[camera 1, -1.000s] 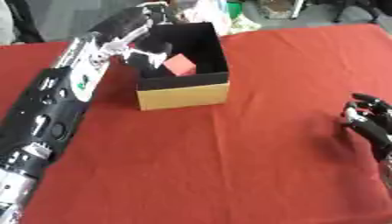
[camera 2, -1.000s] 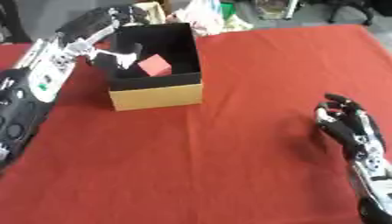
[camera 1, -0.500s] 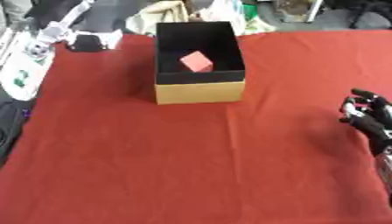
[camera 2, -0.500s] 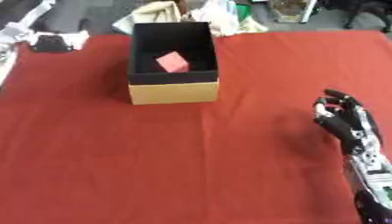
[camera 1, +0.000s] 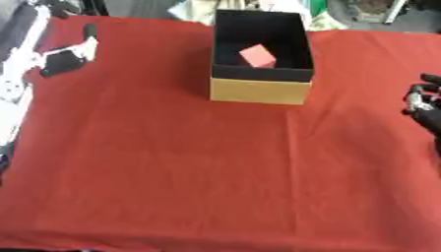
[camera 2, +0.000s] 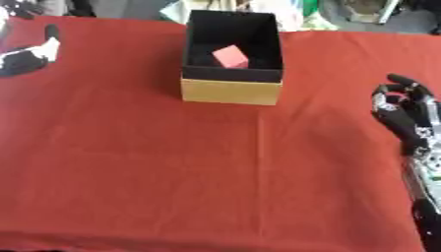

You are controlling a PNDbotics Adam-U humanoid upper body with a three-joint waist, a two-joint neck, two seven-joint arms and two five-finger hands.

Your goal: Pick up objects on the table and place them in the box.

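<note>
Inside the box (camera 1: 260, 91) lies a pink cube (camera 1: 257, 55); the red table (camera 1: 189, 167) shows no other object. Left robot hand (camera 1: 67, 55) hangs empty, fingers relaxed, well left of the box; right robot hand (camera 2: 405, 109) hovers open, empty. Judgement: verify nothing remains before reaching anew.

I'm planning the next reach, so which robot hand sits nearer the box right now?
The left robot hand, by a hedged judgement: it hangs open level with the box. The right robot hand hovers open farther down the cloth.

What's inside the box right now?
One pink cube lies tilted on the black floor of the box, near its middle. The near front wall hides the floor strip just behind it, so anything there cannot be seen.
</note>
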